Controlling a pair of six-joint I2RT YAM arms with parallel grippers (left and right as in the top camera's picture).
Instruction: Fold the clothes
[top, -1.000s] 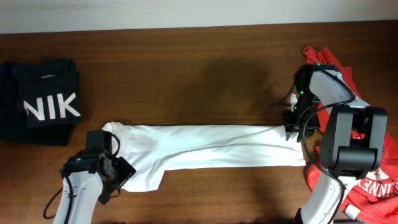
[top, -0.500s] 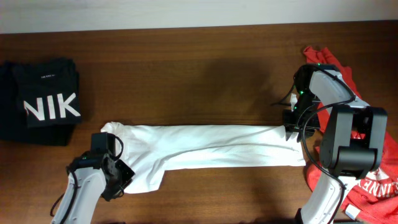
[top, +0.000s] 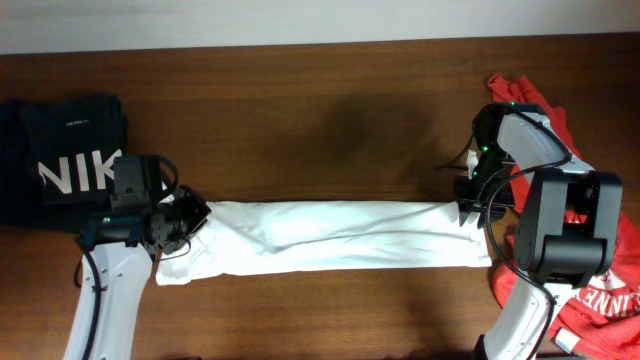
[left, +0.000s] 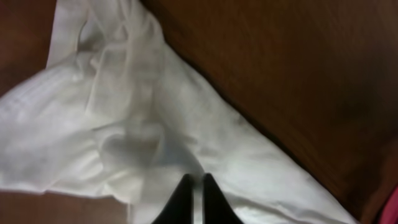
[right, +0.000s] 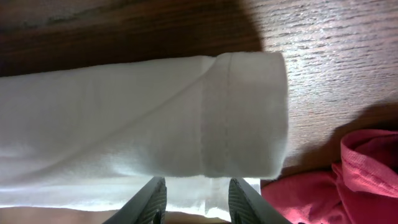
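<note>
Across the centre of the overhead frame the white T-shirt (top: 330, 238) lies as a long narrow band on the table (top: 300, 110), its lengthwise folds apparently made. At its left end the left gripper (left: 194, 198) is pinched nearly closed on bunched cloth. At the right end the right gripper (right: 195, 190) stands spread above the fabric (gripping nothing, as far as shows). Next, probably, one end must be carried over the other, edges kept square.
</note>
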